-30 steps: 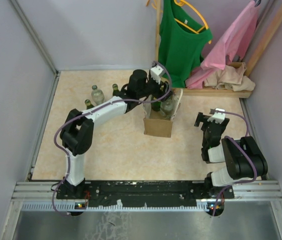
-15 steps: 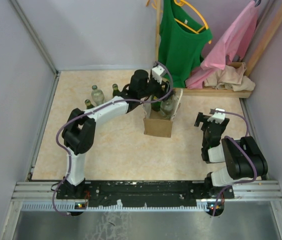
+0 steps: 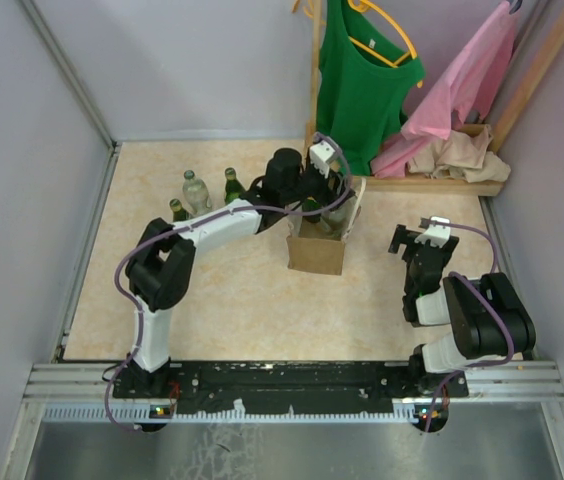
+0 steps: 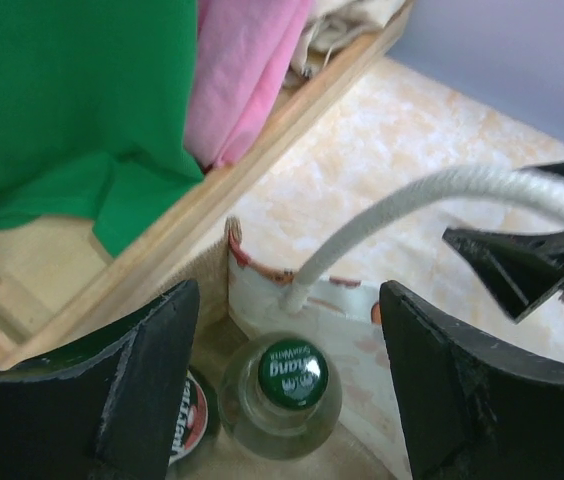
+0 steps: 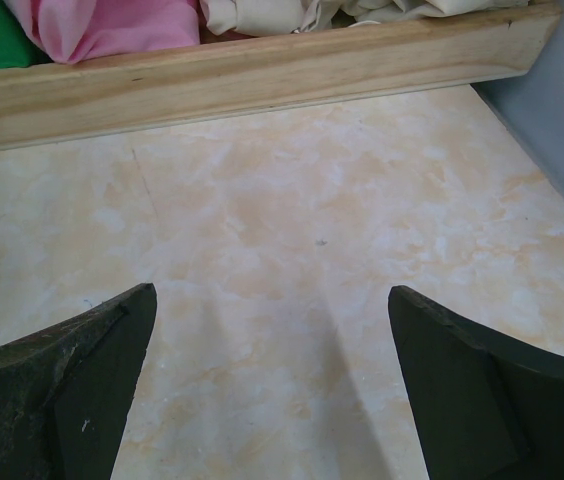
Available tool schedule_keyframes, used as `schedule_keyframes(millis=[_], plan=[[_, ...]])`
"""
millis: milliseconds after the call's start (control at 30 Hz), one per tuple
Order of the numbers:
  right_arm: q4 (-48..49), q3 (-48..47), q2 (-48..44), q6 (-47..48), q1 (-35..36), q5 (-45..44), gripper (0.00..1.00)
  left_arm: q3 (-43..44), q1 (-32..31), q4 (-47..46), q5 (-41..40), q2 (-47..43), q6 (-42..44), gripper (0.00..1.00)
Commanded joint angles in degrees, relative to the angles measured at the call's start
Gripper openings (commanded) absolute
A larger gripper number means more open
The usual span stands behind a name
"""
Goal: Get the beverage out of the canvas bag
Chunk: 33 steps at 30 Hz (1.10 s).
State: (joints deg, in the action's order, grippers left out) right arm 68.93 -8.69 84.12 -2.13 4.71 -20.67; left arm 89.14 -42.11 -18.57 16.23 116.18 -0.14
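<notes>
Left arm (image 3: 207,225) runs from its base at bottom left up to a bent elbow, then the forearm stretches right and up to frame centre. Its wrist is tipped down over the mouth of the canvas bag (image 3: 314,253). The bag stands upright at centre on the beige floor (image 3: 232,300).

Left wrist view: left gripper (image 4: 289,300) is spread wide and grips nothing. One black finger (image 4: 147,375) sits at lower left, the other at lower right. The beverage (image 4: 287,395), a clear glass bottle with a green cap, stands upright inside the bag at bottom centre, between the two fingers. Can't tell if either pad touches it. A second bottle with a red-and-white label (image 4: 190,425) is just left of it, partly hidden by the left finger. A white loop handle (image 4: 432,195) arcs from the bag rim toward the right edge.

Right arm (image 3: 467,320) is folded up at lower right, well apart from the bag. Right gripper (image 5: 270,295) points low over bare floor, fingers parted, nothing between them. A wooden rail (image 5: 262,70) crosses the top of that view.

Three loose bottles (image 3: 194,188) stand at upper left of the floor. A green shirt (image 3: 362,80) and pink cloth (image 3: 462,95) hang at top right.
</notes>
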Motion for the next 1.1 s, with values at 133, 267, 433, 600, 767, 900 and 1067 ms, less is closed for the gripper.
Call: schedule_keyframes(millis=[133, 267, 433, 600, 767, 900, 1067], plan=[[2.62, -1.13, -0.97, -0.14, -0.03, -0.27, 0.99, -3.03, -1.02, 2.68, -4.81, 1.74, 0.54, 0.75], [2.6, -1.12, -0.95, -0.11, -0.1, -0.28, 0.99, -2.97, -1.35, 2.16, -6.67, 2.64, 0.97, 0.74], [2.62, -1.15, -0.97, -0.15, -0.05, -0.23, 0.99, -2.49, -1.55, 1.13, -7.03, 4.32, 1.2, 0.74], [2.62, -1.16, -0.97, -0.15, -0.05, -0.22, 0.99, -2.88, -1.73, -1.74, -6.81, 5.68, 0.73, 0.65], [2.63, -1.11, -0.97, -0.11, -0.05, -0.17, 0.99, -4.06, -1.84, -5.23, -7.25, 6.2, 0.29, 0.24], [2.64, -1.1, -0.98, -0.12, -0.05, -0.21, 0.99, -5.25, -1.84, -7.67, -8.38, 4.63, 0.37, 0.0], [2.62, -1.11, -0.97, -0.14, -0.05, -0.24, 0.99, -7.8, -2.01, -10.89, -9.93, -0.26, 2.27, 0.0]])
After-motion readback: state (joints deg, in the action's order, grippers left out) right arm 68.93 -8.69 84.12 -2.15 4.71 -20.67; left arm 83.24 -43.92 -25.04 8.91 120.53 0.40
